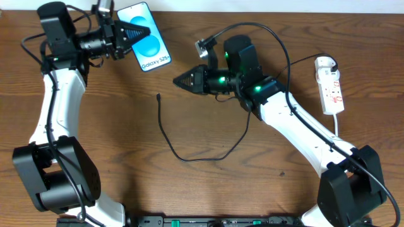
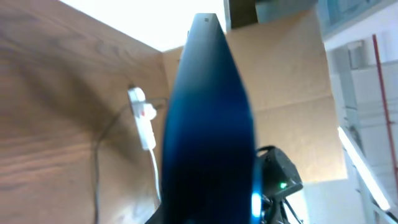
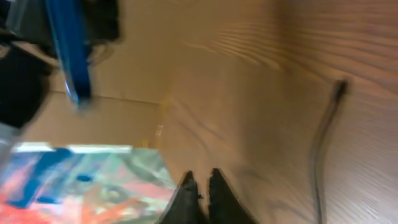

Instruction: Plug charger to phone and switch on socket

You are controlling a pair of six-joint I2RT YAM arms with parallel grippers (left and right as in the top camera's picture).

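The phone (image 1: pixel 151 45), with its blue screen and "Galaxy S25" text, is at the back left, lifted off the table. My left gripper (image 1: pixel 134 31) is shut on it. In the left wrist view the phone (image 2: pixel 208 124) fills the middle, seen edge-on and dark. The charger cable (image 1: pixel 169 142) lies in a loop on the wood, its plug tip (image 1: pixel 158 96) free at centre. My right gripper (image 1: pixel 179 81) is shut and empty, just up and right of the tip. The right wrist view shows its fingers (image 3: pixel 202 182), the cable tip (image 3: pixel 340 88) and the phone edge (image 3: pixel 67 50). The white socket strip (image 1: pixel 331 85) lies at the right.
The strip also shows in the left wrist view (image 2: pixel 143 118) with its white cord. The black cable passes under my right arm (image 1: pixel 278 44) toward the strip. A cardboard wall (image 3: pixel 112 124) stands beyond the table's far edge.
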